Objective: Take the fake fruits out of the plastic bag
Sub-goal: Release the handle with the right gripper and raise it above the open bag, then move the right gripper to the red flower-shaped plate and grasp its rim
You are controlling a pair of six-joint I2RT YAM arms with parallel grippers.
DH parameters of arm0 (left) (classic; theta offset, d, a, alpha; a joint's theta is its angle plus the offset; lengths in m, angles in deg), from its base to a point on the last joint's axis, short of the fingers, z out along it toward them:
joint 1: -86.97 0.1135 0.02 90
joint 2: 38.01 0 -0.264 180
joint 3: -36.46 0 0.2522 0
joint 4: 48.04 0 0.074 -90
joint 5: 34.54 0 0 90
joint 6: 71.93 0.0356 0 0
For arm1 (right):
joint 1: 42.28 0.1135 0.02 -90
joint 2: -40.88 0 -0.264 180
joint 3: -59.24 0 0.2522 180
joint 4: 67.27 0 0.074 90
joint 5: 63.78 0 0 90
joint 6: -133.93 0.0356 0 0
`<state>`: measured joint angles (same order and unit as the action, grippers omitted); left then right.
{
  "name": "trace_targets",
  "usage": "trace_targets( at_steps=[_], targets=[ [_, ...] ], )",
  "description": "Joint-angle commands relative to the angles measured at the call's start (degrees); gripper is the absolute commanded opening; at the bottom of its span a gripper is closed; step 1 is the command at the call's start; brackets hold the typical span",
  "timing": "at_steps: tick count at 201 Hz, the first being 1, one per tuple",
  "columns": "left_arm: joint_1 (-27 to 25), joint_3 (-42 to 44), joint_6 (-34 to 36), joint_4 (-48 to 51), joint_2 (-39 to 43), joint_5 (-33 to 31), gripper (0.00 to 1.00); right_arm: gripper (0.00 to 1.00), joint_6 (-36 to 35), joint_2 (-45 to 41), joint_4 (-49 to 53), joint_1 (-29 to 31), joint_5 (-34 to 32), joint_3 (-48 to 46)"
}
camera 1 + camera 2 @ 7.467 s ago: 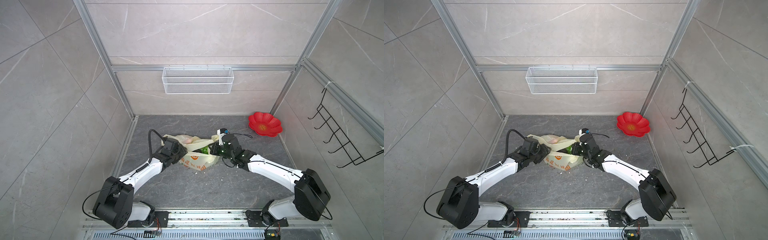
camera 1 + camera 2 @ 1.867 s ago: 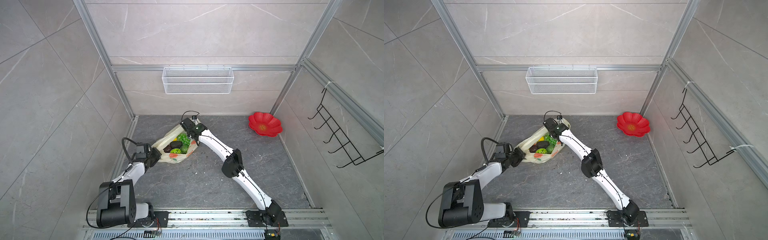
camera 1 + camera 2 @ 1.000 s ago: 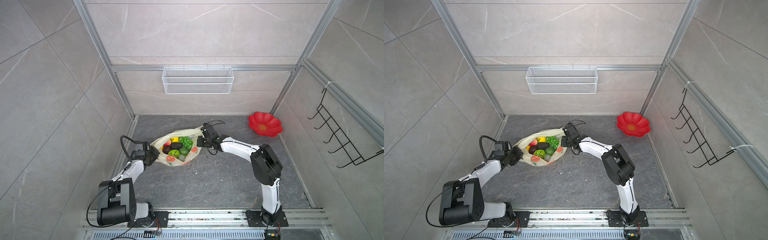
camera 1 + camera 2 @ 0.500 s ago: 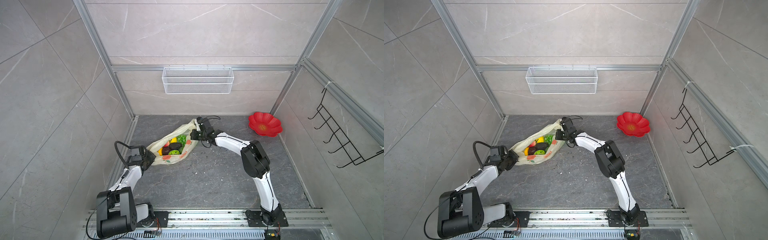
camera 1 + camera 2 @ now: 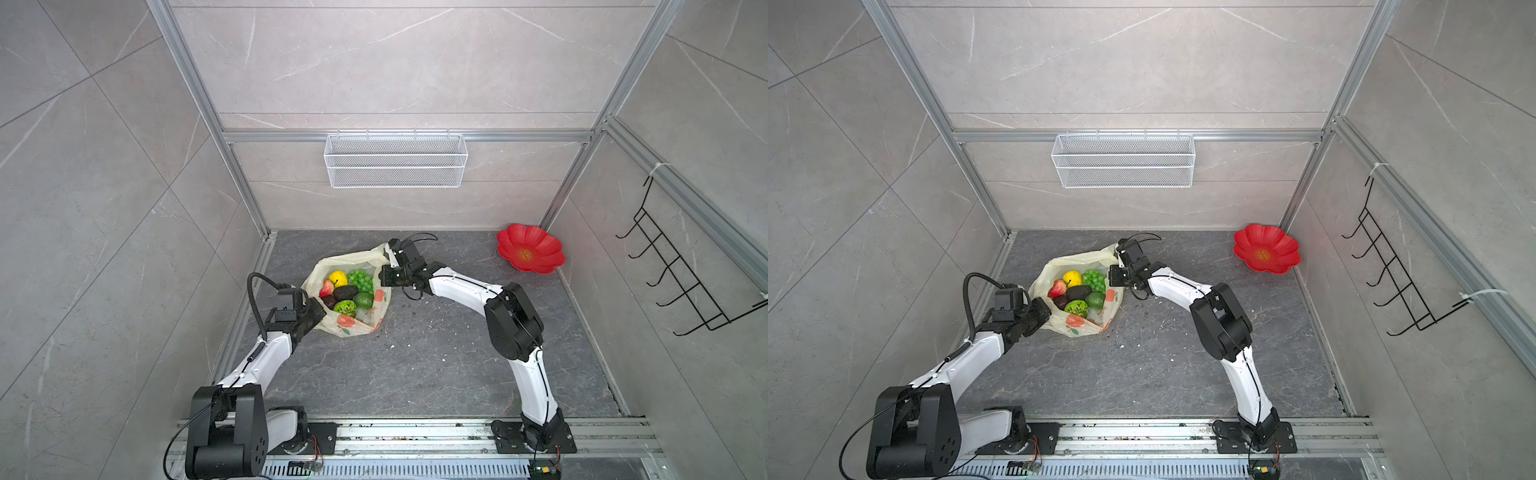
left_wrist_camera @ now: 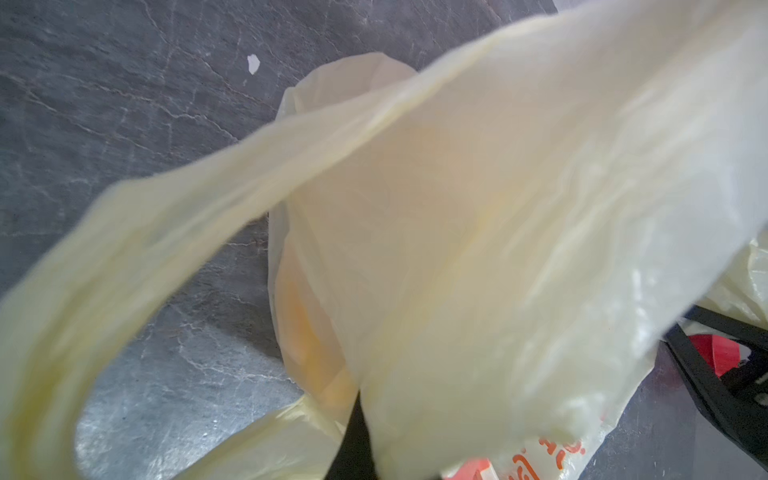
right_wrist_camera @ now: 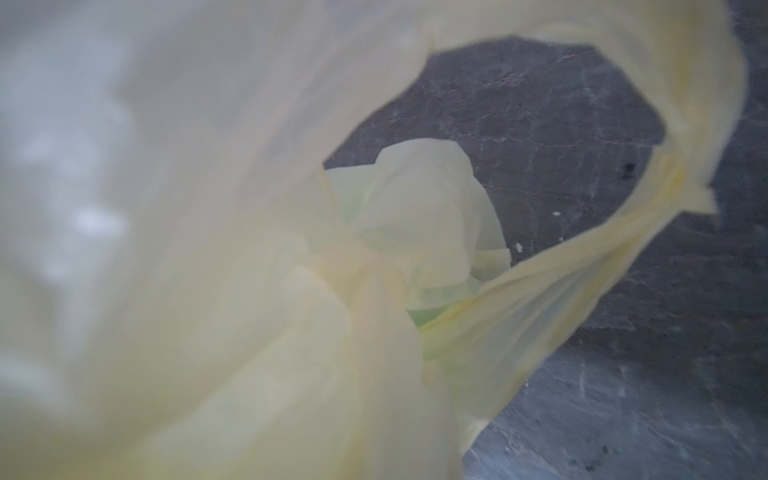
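Note:
The plastic bag [image 5: 353,326] [image 5: 1075,326] lies on the dark floor with its mouth spread open upward. Inside lie the fake fruits: a yellow fruit [image 5: 337,277], green grapes [image 5: 360,280], a red fruit [image 5: 327,287], a dark brown one [image 5: 345,292] and a green bumpy ball [image 5: 345,308]. My left gripper [image 5: 316,309] [image 5: 1044,311] is shut on the bag's near left rim; one black finger [image 6: 353,436] shows under the film. My right gripper [image 5: 384,276] [image 5: 1115,276] sits at the far right rim. Bag film [image 7: 249,249] covers its jaws in the right wrist view.
A red flower-shaped plate [image 5: 530,253] [image 5: 1266,248] rests in the back right corner. A white wire basket [image 5: 395,160] hangs on the back wall. A black hook rack [image 5: 681,274] hangs on the right wall. Metal frame rails edge the floor.
My left gripper has pulled its bag edge rightward, toward the middle. The bag has bunched into a rounder shape with a wider mouth. The right gripper has shifted slightly nearer.

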<state>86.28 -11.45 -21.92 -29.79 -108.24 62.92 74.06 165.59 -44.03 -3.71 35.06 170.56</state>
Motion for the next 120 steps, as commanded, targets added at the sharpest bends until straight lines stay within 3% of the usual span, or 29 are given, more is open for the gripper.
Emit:
trace_targets(
  at_steps=[1, 20, 45, 83, 120],
  targets=[
    [0.16, -1.62, 1.41, -0.47, -0.27, -0.67, 0.0, 0.45, -0.51, -4.36, 0.42, 0.16, -0.31, -1.93],
    [0.12, -1.3, 1.4, -0.21, 0.13, -1.04, 0.0, 0.66, -0.35, -6.94, 1.64, 0.12, -1.27, -3.28],
    [0.16, -0.85, 1.26, -0.25, 0.85, -0.93, 0.0, 0.8, -0.38, -11.5, 4.42, 0.03, -2.93, -6.0],
    [0.07, 0.2, 1.01, -2.5, 0.1, 0.92, 0.0, 0.83, 0.67, -22.59, 3.47, -1.5, -4.47, -16.85],
    [-0.1, 0.81, 0.98, -3.28, 1.38, 1.58, 0.0, 0.83, 3.3, -36.04, 2.68, -7.88, -10.43, -30.14]
  ],
)
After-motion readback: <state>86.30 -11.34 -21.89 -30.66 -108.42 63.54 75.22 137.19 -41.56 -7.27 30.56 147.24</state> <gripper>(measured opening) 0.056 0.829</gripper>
